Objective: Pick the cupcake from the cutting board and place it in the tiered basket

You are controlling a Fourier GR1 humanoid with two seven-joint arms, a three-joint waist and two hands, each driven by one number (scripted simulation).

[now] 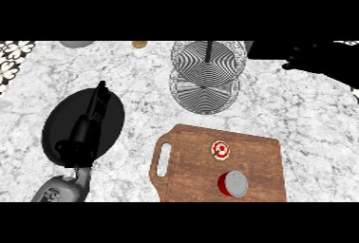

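Grey-white marble counter (pixel 294 109), patterned tile (pixel 13 59) at left

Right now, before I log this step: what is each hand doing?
Left hand: open, fingers straight, holding nothing, over the black plate.
Right hand: dark shape at upper right; cannot be told.

At the upper right of the frame a black shape (pixel 308 59), perhaps the right hand, is too dark to tell its fingers. The cutting board (pixel 203 180) is cut off at the lower edge. Two small objects (pixel 77 43) at the top edge are clipped.
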